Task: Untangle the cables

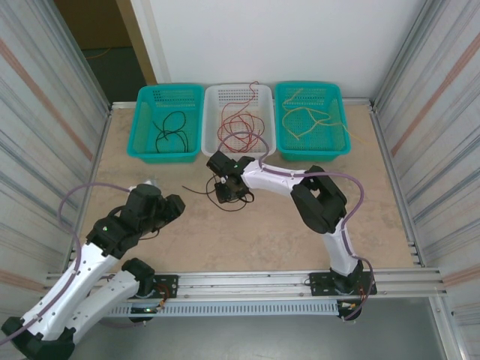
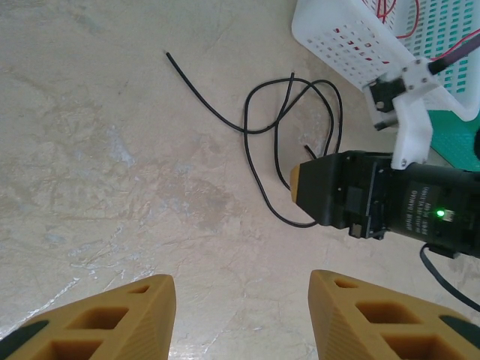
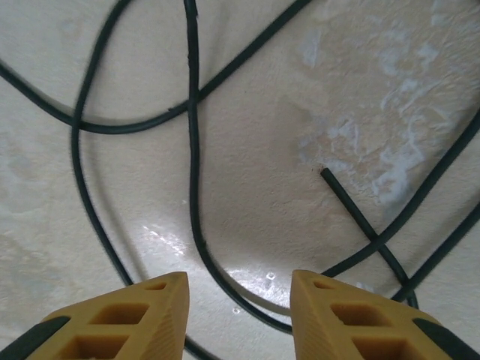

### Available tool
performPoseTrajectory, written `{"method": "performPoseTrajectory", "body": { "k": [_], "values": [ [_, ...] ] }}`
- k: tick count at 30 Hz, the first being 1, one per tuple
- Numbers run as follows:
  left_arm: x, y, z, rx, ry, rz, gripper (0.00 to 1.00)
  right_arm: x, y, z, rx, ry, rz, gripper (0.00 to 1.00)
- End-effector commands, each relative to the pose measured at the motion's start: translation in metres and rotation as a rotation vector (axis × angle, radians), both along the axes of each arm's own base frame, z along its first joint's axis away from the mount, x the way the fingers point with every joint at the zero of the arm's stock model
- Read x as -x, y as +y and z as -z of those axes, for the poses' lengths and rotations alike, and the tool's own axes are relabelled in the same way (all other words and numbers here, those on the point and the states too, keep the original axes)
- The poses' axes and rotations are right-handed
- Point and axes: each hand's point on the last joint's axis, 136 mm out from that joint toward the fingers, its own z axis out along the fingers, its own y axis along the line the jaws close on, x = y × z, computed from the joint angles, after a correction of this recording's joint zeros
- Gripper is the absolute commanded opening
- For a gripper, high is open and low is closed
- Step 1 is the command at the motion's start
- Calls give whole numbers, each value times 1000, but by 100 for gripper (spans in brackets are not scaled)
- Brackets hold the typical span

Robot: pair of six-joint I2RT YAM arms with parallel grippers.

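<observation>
Two black cables lie in loose crossing loops on the table; the left wrist view shows one black cable (image 2: 262, 127) with one free end stretched out to the left. My right gripper (image 1: 229, 191) hangs low over these loops, pointing down. Its jaws (image 3: 240, 289) stand open, and a strand of black cable (image 3: 193, 150) curves between the fingers, not pinched. My left gripper (image 1: 169, 206) is open over bare table, well short of the cables. Nothing lies between its fingers (image 2: 241, 289).
Three baskets stand along the far edge. The left teal basket (image 1: 142, 127) holds black cables (image 1: 171, 127). Red cables (image 1: 241, 120) fill the white basket (image 1: 214, 101), and yellow cables (image 1: 311, 120) sit in the right teal basket (image 1: 339, 112). The white basket (image 2: 352, 37) stands just behind the right arm's wrist (image 2: 390, 199).
</observation>
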Motion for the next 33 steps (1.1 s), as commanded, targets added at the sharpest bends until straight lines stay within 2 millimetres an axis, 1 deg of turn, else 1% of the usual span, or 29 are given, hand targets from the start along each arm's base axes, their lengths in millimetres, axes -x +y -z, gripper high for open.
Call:
{"method": "performPoseTrajectory", "body": {
  "k": [1,5,8,11,12,14,15,18,23,26,28,30,31,32,33],
  "values": [
    [2,3,-6,6,-13,-3,50,8,2,13,30,28,-29,40],
    [1,3,-6,8,-19,-5,50,14,4,19,44,48,-51,36],
    [-1,0,-7,18,-22,-2,50,19,2,26,69,63,-65,30],
    [-2,-2,-7,25,-16,4,49,23,0,29,85,72,-75,18],
    [-2,-2,-7,25,-15,5,49,24,0,28,88,74,-80,10],
    [-2,-2,-6,22,-15,5,48,28,-1,26,98,69,-93,2],
    [-2,-2,-6,21,-15,3,49,31,0,22,97,63,-103,0],
    [-2,-1,-6,18,-18,2,49,47,2,11,77,56,-145,0],
    [-2,-1,-4,19,-15,3,48,72,-2,-20,22,28,-185,0],
    [-4,-4,-3,30,-18,7,48,76,-7,-41,-18,6,-165,0],
    [-5,-7,-2,41,-17,12,47,74,-8,-56,-51,-18,-146,0],
    [-7,-10,-1,46,-14,18,47,73,-6,-67,-84,-27,-140,0],
    [-7,-11,-2,51,-13,21,47,69,-7,-71,-87,-33,-128,7],
    [-8,-12,-2,51,-11,22,47,64,-10,-73,-72,-46,-109,16],
    [-8,-12,-2,53,-10,26,46,57,-13,-75,-53,-59,-85,28]
  ]
}}
